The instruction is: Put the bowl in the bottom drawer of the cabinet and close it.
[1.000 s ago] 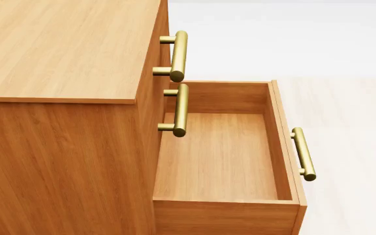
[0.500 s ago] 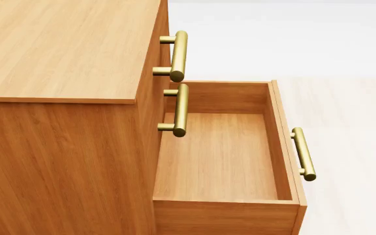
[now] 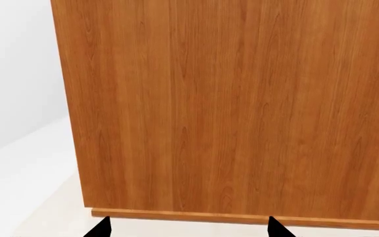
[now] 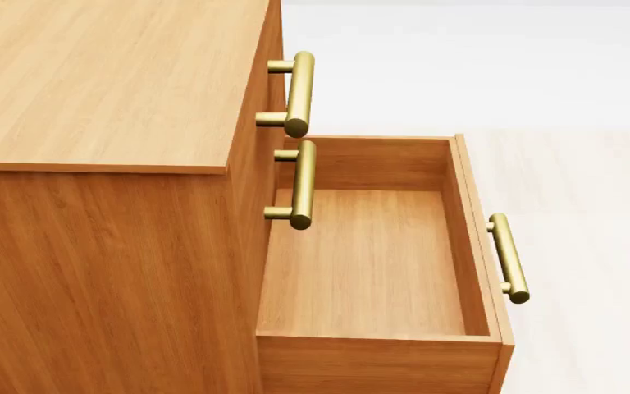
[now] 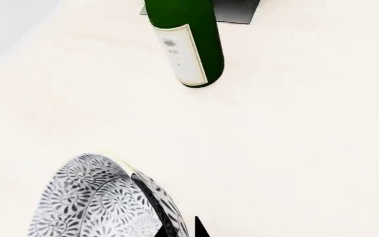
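Head view is showing me the cabinet [image 4: 107, 164] with its bottom drawer [image 4: 370, 263] pulled fully out and bare inside, its brass handle [image 4: 509, 258] facing away from the body. Neither arm is appearing in that view.

Right wrist view is giving me the bowl [image 5: 100, 202] right at my right gripper [image 5: 179, 229]; a dark finger is lying against its rim, but I cannot tell whether the gripper is closed on it or only touching. A green bottle [image 5: 186, 42] is standing well apart on the pale surface [image 5: 295, 148].

Left wrist view is looking at a plain side panel of the cabinet, with the tips of my left gripper [image 3: 186, 228] spread apart, holding nothing.

To do this step well, I am judging that I should make sure of the grip on the rim, keep the bowl level, carry it over the drawer's front wall and lower it near the middle of the floor.

The ground is pale and bare around the cabinet, leaving plenty of room beside the drawer.
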You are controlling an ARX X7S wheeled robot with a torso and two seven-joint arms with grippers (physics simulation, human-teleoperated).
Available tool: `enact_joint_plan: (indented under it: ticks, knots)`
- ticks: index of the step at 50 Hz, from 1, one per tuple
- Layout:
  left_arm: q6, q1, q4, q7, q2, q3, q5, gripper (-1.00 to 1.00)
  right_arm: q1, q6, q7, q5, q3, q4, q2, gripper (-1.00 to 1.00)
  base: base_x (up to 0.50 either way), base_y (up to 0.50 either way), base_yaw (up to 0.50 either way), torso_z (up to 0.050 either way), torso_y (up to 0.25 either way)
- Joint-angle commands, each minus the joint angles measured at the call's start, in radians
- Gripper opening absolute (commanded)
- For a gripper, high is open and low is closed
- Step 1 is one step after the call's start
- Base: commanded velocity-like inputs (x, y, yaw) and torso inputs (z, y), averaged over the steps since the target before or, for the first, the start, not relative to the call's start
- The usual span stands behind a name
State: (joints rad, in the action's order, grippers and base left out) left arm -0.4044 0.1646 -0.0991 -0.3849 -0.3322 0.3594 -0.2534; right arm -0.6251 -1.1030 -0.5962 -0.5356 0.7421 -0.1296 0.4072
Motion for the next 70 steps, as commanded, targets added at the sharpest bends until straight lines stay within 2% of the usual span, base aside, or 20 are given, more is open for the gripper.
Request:
enact_joint_plan:
  ticks: [1,12,13,14,19,20,22,31,41,50,70]
  knots:
    - [-0.010,0.007,-0.003,-0.002,-0.001,0.003,0.001,1.00,-0.037,-0.004,0.017,-0.014,-0.091,0.151,0.024,-1.00,0.00,0.00,0.00,0.000,0.000]
    - [-0.067,0.028,-0.045,-0.010,0.022,0.015,0.030,1.00,-0.143,0.032,0.039,0.042,-0.271,0.148,0.090,-1.00,0.00,0.00,0.00,0.000,0.000]
    - [0.083,-0.019,0.105,-0.038,-0.015,0.012,-0.015,1.00,-0.157,0.036,0.049,0.046,-0.295,0.143,0.101,-1.00,0.00,0.00,0.00,0.000,0.000]
    - [0.189,-0.037,0.174,-0.049,-0.026,0.011,-0.030,1.00,-0.168,0.040,0.054,0.049,-0.306,0.131,0.104,-1.00,0.00,0.00,0.00,0.000,0.000]
    - [0.183,-0.032,0.172,-0.058,-0.017,0.020,-0.016,1.00,-0.219,0.058,0.073,0.068,-0.374,0.111,0.127,-1.00,0.00,0.00,0.00,0.000,0.000]
    - [0.141,-0.083,0.064,-0.026,0.002,0.017,-0.019,1.00,-0.232,0.058,0.075,0.071,-0.385,0.109,0.130,-1.00,0.00,0.00,0.00,0.000,0.000]
    - [0.220,-0.030,0.217,-0.064,-0.041,0.011,-0.029,1.00,-0.263,0.067,0.080,0.083,-0.419,0.093,0.138,-1.00,0.00,0.00,0.00,0.000,0.000]
    - [0.204,-0.028,0.208,-0.063,-0.039,0.014,-0.024,1.00,-0.388,0.094,0.120,0.124,-0.569,0.030,0.151,-1.00,0.00,0.00,0.00,0.000,0.000]
    - [0.186,-0.030,0.184,-0.055,-0.036,0.016,-0.028,1.00,-0.580,0.158,0.170,0.183,-0.720,-0.177,0.112,-1.00,0.00,0.00,0.00,0.000,0.000]
    - [0.175,-0.030,0.173,-0.053,-0.034,0.019,-0.027,1.00,-0.685,0.241,0.212,0.229,-0.812,-0.333,0.066,-1.00,0.00,0.00,0.00,0.000,0.000]
    - [0.170,-0.029,0.171,-0.053,-0.037,0.022,-0.033,1.00,-0.881,0.470,0.318,0.299,-0.927,-0.764,-0.054,-1.00,0.00,0.00,0.00,0.000,0.001]
